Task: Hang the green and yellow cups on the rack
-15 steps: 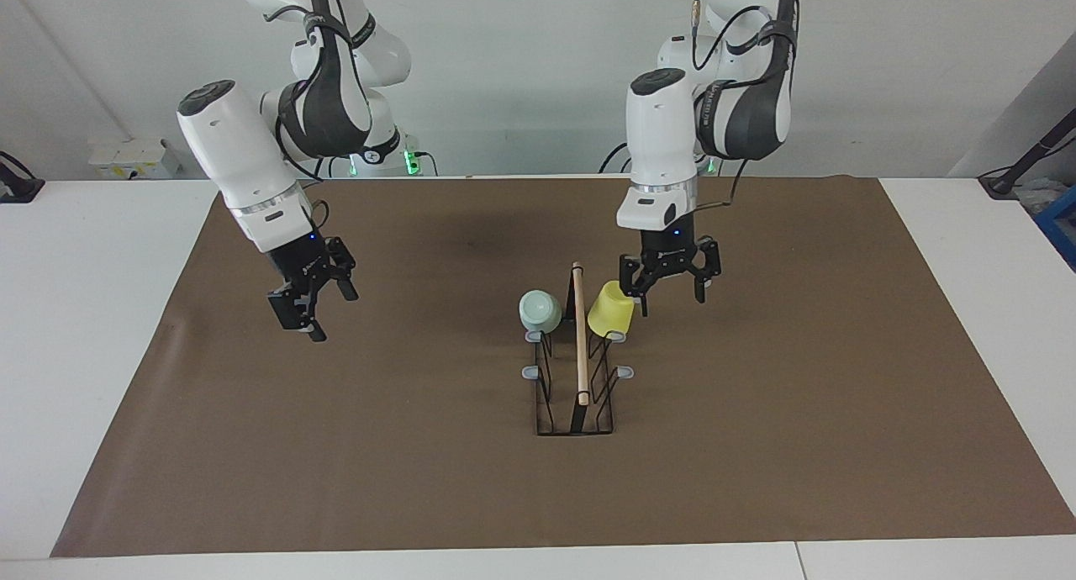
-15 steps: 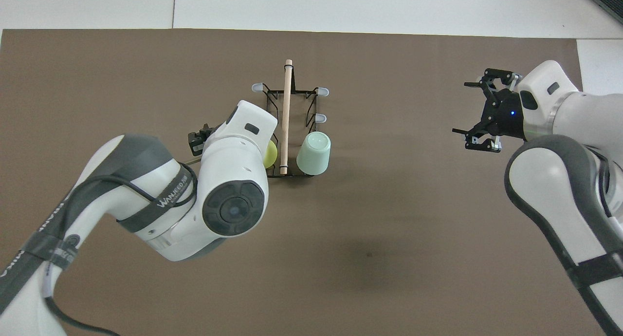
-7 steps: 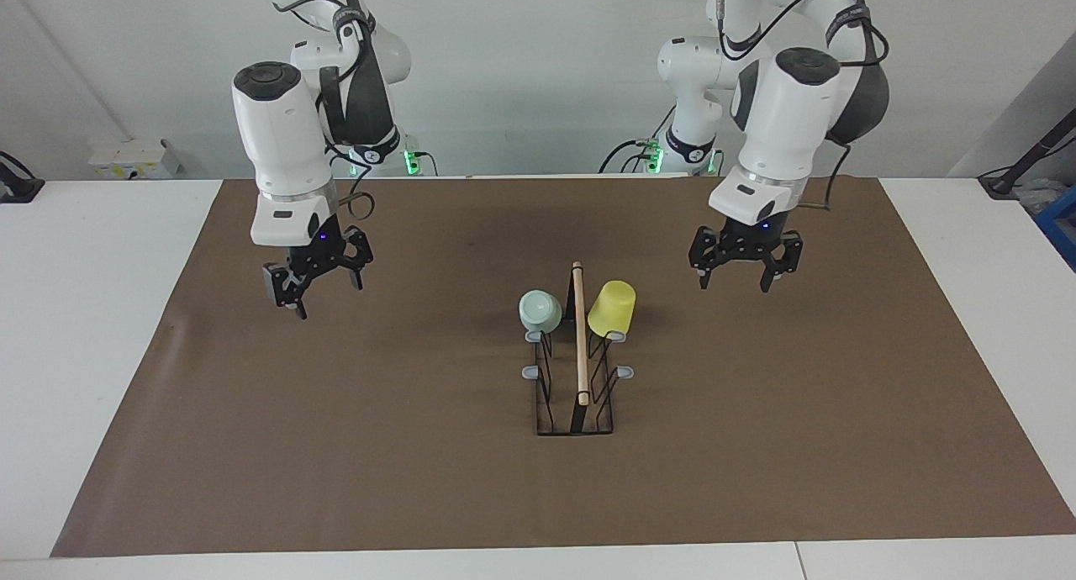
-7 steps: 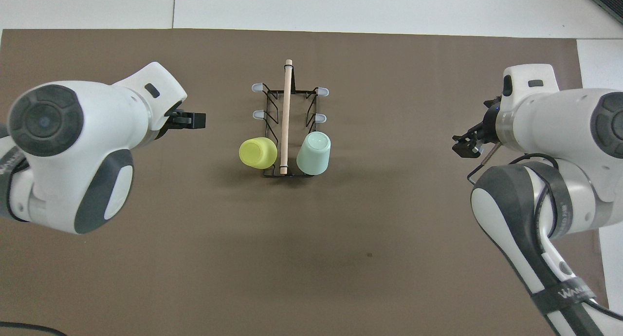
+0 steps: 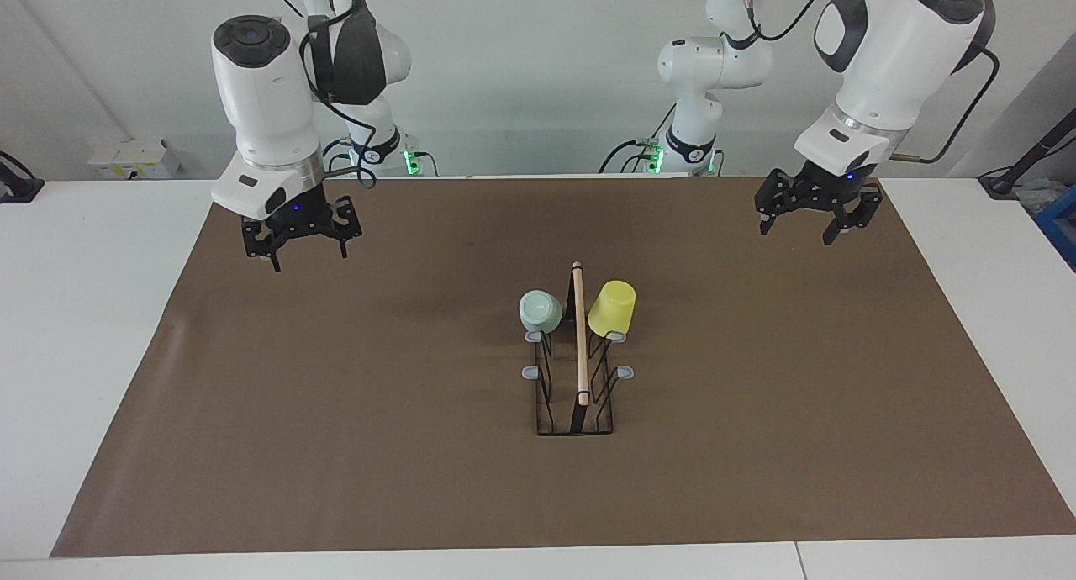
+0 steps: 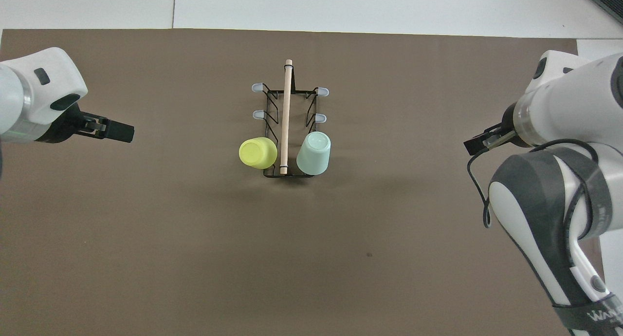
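Brown mat on desk (image 5: 336, 445): both cups hang on rack (image 5: 576, 370); keep left end effector (image 5: 812, 213) and right end effector (image 5: 294, 239), both spread, clear.

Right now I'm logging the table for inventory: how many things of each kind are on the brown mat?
Cups: 2, the green cup and the yellow cup, both hung upside down
Rack: 1
Total: 3

A brown mat (image 5: 336, 412) covers most of the white desk (image 5: 92, 311). A small white box (image 5: 134, 157) sits at the desk's edge by the wall.
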`<action>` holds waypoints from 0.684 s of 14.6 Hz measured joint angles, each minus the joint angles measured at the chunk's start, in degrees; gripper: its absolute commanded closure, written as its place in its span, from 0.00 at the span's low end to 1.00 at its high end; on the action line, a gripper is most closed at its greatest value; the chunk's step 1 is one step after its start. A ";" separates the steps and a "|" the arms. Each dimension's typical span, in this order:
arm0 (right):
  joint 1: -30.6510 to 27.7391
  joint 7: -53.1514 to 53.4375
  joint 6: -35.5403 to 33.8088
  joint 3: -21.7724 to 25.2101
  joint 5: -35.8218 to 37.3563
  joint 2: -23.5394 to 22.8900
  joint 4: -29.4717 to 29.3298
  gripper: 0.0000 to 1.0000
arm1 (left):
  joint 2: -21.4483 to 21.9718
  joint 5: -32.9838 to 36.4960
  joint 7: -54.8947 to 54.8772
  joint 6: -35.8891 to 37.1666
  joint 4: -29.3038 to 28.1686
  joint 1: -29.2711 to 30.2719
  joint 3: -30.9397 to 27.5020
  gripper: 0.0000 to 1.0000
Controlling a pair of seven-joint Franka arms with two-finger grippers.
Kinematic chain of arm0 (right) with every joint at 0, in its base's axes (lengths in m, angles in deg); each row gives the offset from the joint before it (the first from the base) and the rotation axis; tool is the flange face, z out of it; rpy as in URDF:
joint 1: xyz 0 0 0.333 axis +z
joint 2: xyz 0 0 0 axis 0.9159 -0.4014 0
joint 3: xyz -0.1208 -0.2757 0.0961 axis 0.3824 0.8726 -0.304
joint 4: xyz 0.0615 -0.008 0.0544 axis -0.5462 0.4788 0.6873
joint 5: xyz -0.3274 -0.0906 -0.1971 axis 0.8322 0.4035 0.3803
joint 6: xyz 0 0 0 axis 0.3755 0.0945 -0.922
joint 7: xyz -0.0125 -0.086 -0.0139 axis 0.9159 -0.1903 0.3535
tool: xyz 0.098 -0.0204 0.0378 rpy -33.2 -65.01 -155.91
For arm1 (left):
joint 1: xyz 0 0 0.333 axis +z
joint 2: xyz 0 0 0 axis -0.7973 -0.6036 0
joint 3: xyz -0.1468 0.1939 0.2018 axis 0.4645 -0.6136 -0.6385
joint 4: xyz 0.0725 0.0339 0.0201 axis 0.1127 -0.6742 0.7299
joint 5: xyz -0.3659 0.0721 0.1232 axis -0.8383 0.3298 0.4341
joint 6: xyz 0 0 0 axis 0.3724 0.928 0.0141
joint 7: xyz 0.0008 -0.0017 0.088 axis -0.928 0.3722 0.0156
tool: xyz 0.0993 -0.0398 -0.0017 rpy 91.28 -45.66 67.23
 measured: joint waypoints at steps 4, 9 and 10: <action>-0.37 1.61 -8.15 2.10 -0.01 1.09 -3.91 0.00 | -0.40 0.00 -0.66 5.44 3.88 -0.71 -2.05 0.00; -2.02 6.53 -13.38 3.84 -7.50 1.99 -6.94 0.00 | -0.37 0.00 3.44 7.93 4.21 -2.09 -2.23 0.00; -2.27 6.75 -13.52 3.95 -7.59 1.97 -7.19 0.00 | -0.37 0.00 3.84 8.58 4.21 -2.15 -2.21 0.00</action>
